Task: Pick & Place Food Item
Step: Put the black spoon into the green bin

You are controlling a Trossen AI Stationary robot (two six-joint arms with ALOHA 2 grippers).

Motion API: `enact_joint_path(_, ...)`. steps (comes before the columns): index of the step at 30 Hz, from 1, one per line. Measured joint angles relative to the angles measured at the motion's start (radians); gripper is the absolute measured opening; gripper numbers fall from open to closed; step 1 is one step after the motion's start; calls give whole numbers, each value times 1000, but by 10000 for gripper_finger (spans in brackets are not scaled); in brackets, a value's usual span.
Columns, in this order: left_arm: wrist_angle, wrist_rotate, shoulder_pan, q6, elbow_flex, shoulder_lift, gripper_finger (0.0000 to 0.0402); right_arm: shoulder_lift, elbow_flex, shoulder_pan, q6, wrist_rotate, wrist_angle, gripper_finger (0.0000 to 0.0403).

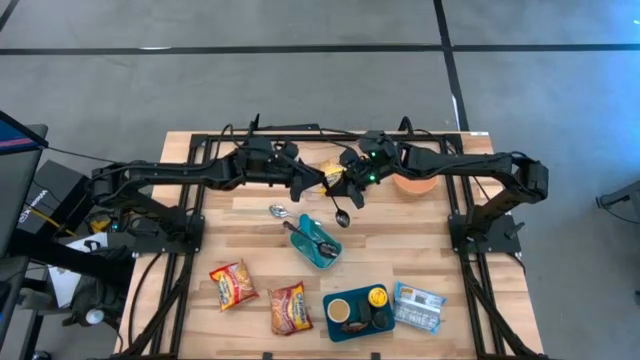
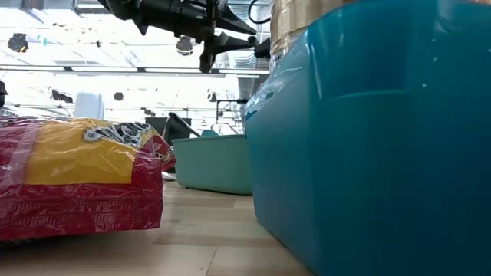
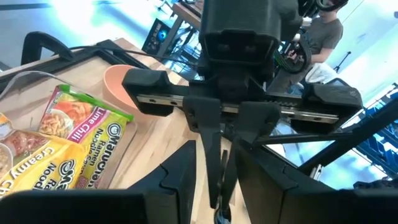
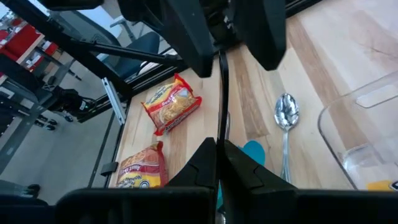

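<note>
Wooden desk [image 1: 420, 240] on grey floor. Near its back edge my right claw [image 4: 218, 152] clenches a dark spoon [image 1: 342, 214], my left claw [image 1: 322, 183] released alongside. Two noodle packets [image 1: 232, 283] lie in the clear bin, so the food move looks started.

The high view looks down at a slant on the table [image 1: 400, 245]. The low view sits at tabletop level, close against a teal tub [image 2: 368, 138]. Both wrist views face each other's gripper.

Both grippers, left [image 1: 316, 182] and right [image 1: 347, 182], meet mid-table (only the right's fingers seemingly pinched).

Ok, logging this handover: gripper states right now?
Left gripper: open, around the black spoon handle.
Right gripper: closed on the black spoon.
</note>
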Motion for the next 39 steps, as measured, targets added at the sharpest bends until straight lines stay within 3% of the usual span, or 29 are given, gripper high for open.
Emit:
enact_joint_path(18, -1, 0, -17, 0, 0, 0, 103, 0, 0, 0, 0, -29, 52, 0)
enact_joint_path(33, 0, 2, -17, 5, 0, 0, 9, 0, 0, 0, 0, -49, 46, 0)
enact_joint_path(39, 1, 3, -17, 14, 0, 0, 8, 0, 0, 0, 0, -51, 46, 1)
